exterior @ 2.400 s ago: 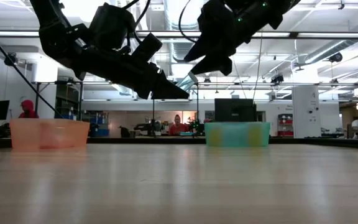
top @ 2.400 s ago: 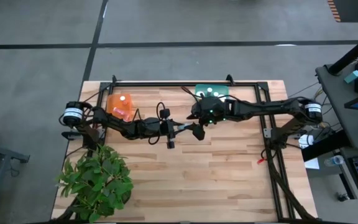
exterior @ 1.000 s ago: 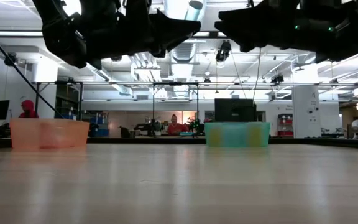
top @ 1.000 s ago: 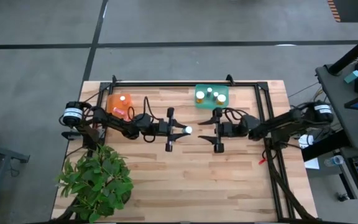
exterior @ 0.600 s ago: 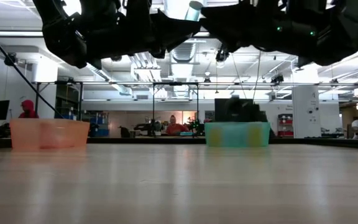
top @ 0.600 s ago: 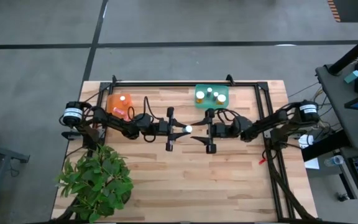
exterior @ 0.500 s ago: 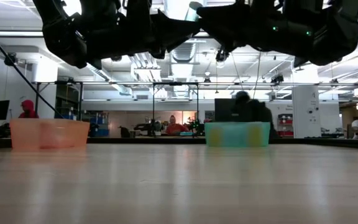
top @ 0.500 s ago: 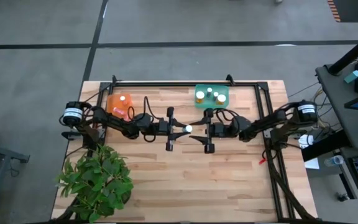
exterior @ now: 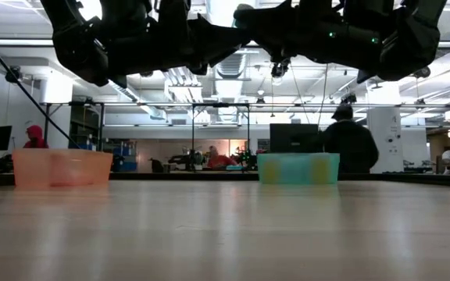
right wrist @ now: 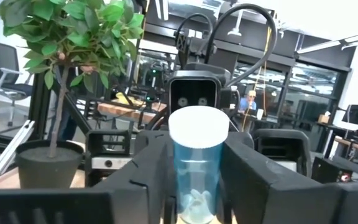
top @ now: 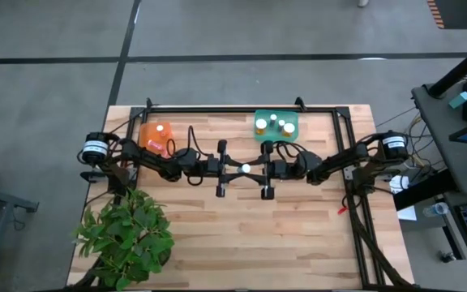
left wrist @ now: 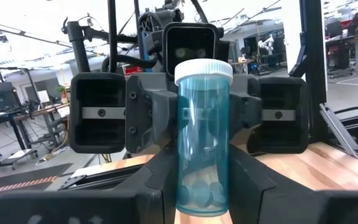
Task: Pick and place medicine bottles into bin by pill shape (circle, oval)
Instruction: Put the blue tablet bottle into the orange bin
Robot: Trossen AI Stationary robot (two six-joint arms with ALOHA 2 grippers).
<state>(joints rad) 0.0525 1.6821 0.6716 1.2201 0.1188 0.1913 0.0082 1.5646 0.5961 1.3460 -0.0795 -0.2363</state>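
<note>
My left gripper (top: 240, 169) is shut on a clear blue medicine bottle (left wrist: 204, 137) with a white cap (top: 246, 169), high above the table's middle. The bottle has small pills at its bottom. My right gripper (top: 254, 169) faces the left one. It is open, with one finger on each side of the same bottle (right wrist: 196, 168) and a narrow gap showing on each side. An orange bin (top: 156, 136) at the far left holds one bottle. A green bin (top: 276, 124) at the far middle holds four bottles. My left gripper pinches the bottle's lower body (left wrist: 186, 182) between its two fingers. The fingers lie level and point toward the table's right. The bottle stands upright with its cap up, lifted clear of the table.
A potted plant (top: 128, 235) stands at the near left corner. A black frame (top: 242, 109) runs along the far edge and down the right side. Both bins also show in the low view, the orange one (exterior: 61, 168) and the green one (exterior: 298, 168). A person (exterior: 350, 144) stands in the room behind.
My right gripper has gone toward the table's left, level, up to the bottle held by my left gripper. Its fingers now stand on either side of the bottle. The bottle has stayed upright and in place.
</note>
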